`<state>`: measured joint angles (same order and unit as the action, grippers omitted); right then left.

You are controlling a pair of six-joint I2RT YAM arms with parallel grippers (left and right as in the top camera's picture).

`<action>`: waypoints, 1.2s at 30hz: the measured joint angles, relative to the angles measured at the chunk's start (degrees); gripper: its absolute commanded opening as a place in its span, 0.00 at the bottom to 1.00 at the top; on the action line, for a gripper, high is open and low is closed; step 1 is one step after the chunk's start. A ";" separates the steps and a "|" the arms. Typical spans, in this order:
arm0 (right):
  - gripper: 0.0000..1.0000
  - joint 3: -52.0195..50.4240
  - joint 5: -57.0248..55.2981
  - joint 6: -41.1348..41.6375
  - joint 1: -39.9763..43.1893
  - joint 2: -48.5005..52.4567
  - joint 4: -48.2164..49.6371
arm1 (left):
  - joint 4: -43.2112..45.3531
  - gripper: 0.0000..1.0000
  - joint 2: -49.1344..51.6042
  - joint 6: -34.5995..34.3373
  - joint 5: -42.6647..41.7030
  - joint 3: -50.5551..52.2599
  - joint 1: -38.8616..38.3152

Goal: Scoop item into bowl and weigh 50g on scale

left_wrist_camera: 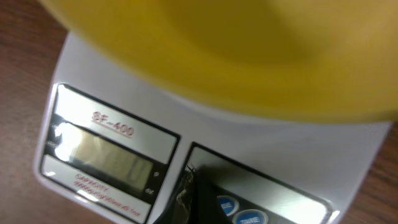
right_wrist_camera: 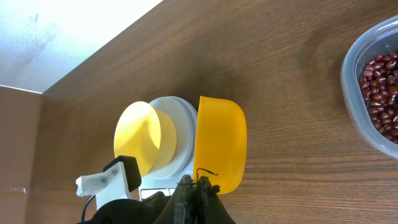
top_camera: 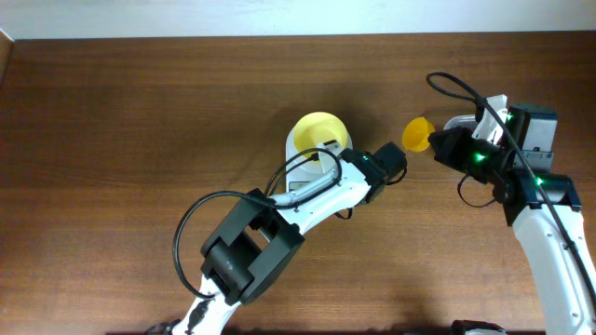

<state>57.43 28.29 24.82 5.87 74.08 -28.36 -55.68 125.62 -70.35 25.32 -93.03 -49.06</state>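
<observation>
The pale-yellow bowl [top_camera: 315, 132] [left_wrist_camera: 249, 50] [right_wrist_camera: 140, 140] sits on the white scale [left_wrist_camera: 280, 143] [right_wrist_camera: 183, 134], and no beans show inside it. My left gripper [left_wrist_camera: 198, 198] is shut and holds nothing. Its tip rests on the scale's front strip, between the grey display [left_wrist_camera: 102, 155] and the blue buttons [left_wrist_camera: 249, 218]. To the right of the bowl my right gripper [top_camera: 442, 144] [right_wrist_camera: 198, 186] is shut on the handle of the bright yellow scoop [top_camera: 417, 134] [right_wrist_camera: 221, 140]. Dark red-brown beans [right_wrist_camera: 382, 81] lie in a clear tub at the right edge of the right wrist view.
My left arm [top_camera: 326, 195] lies diagonally across the table's middle and covers most of the scale from above. A black cable [top_camera: 186, 242] loops beside it. The clear tub [right_wrist_camera: 357, 62] stands by the right arm. The wall edge runs along the table's far side.
</observation>
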 measured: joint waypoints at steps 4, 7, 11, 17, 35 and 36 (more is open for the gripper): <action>0.04 0.00 -0.90 0.02 0.00 0.00 0.00 | -7.41 0.00 1.51 -0.24 -1.09 -2.82 0.11; 0.04 0.00 -1.29 0.02 0.00 0.00 -0.04 | -11.26 0.00 2.43 -0.22 -2.84 -4.00 0.33; 0.04 0.00 -1.31 0.00 0.00 0.00 -0.02 | -11.67 0.00 2.43 -0.22 -3.54 -4.17 0.48; 0.04 0.00 -1.99 0.00 0.00 0.00 -0.02 | -12.50 0.54 0.55 0.44 -5.14 -4.15 0.55; 0.04 0.00 -2.84 -1.27 0.00 0.00 -0.02 | -23.98 0.99 -27.04 39.74 -12.79 -4.15 9.42; 0.04 0.00 -2.86 -1.29 0.00 0.00 0.00 | -24.46 0.99 -27.41 42.05 -13.25 -4.15 9.51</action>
<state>57.43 25.43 23.53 5.87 74.08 -28.36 -80.14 98.21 -28.29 12.08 -97.19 -39.55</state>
